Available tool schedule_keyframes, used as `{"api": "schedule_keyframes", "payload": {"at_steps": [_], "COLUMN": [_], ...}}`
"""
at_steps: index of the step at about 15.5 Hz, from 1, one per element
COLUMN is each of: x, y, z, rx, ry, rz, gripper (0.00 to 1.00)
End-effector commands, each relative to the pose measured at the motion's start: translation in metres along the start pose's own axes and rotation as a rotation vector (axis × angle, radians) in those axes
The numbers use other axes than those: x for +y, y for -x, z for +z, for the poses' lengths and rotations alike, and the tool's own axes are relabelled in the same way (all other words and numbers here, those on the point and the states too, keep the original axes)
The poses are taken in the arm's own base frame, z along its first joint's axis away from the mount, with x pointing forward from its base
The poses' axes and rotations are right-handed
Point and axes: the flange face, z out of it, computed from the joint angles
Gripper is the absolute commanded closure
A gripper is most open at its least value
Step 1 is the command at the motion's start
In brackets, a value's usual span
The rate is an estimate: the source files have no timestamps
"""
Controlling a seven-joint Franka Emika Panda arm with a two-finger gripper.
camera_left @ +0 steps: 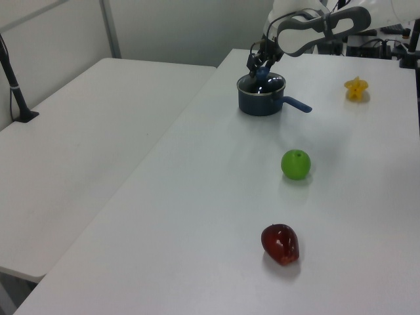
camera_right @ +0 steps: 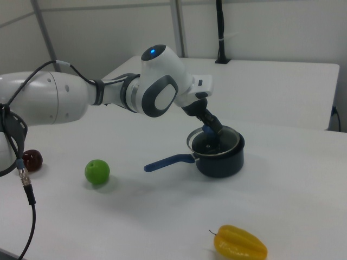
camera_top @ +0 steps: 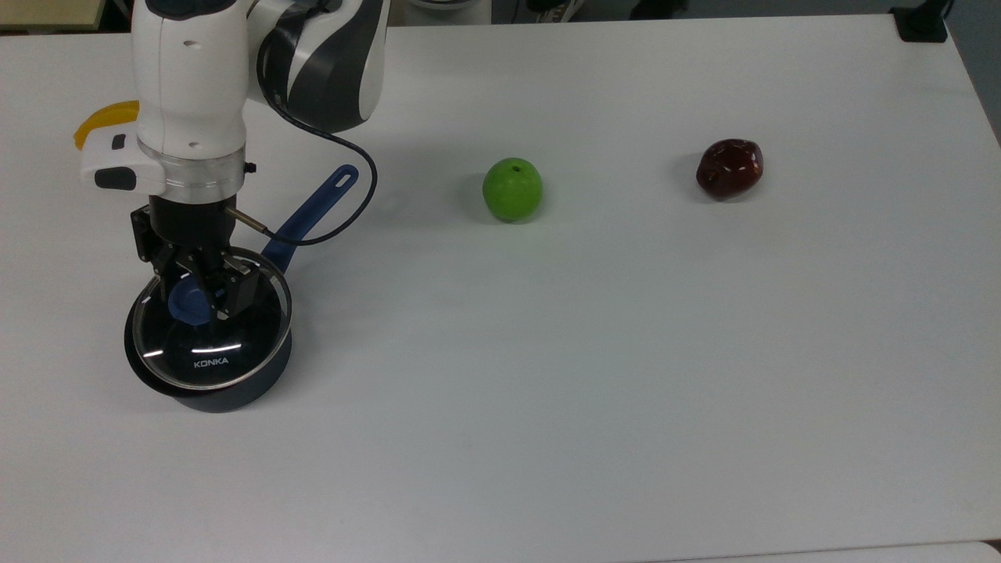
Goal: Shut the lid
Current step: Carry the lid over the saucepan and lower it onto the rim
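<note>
The clear glass lid (camera_top: 213,349) with its metal rim and white "KONKA" lettering covers the mouth of the black saucepan (camera_top: 229,398), whose blue handle (camera_top: 314,205) points toward the top view's upper right. My gripper (camera_top: 203,300) is shut on the lid's blue knob (camera_top: 186,306), reaching down onto it at a slant. In the right view the lid (camera_right: 221,143) sits at the rim of the pan (camera_right: 223,160), slightly tilted, under the gripper (camera_right: 210,129). I cannot tell whether it rests fully on the rim. In the left view the gripper (camera_left: 260,66) stands over the pan (camera_left: 260,100).
A green apple (camera_top: 512,189) lies mid-table and a dark red apple (camera_top: 730,168) further to the top view's right. A yellow pepper (camera_right: 240,244) lies near the pan, partly behind the arm in the top view (camera_top: 102,119). Open white tabletop (camera_top: 594,375) spreads around.
</note>
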Motion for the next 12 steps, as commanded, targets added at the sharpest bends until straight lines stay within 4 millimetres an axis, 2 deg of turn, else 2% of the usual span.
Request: {"api": "schedule_keyframes", "payload": {"at_steps": [1, 6, 10, 11, 12], "x": [0.004, 0.009, 0.011, 0.011, 0.012], "y": [-0.008, -0.006, -0.003, -0.003, -0.003], "z": [0.005, 0.017, 0.020, 0.021, 0.021], "rx": [0.054, 0.058, 0.050, 0.048, 0.048], "ry": [0.014, 0.022, 0.027, 0.027, 0.025], "rz": [0.010, 0.011, 0.009, 0.011, 0.016], "gripper": [0.46, 0.45, 0.41, 0.29, 0.09]}}
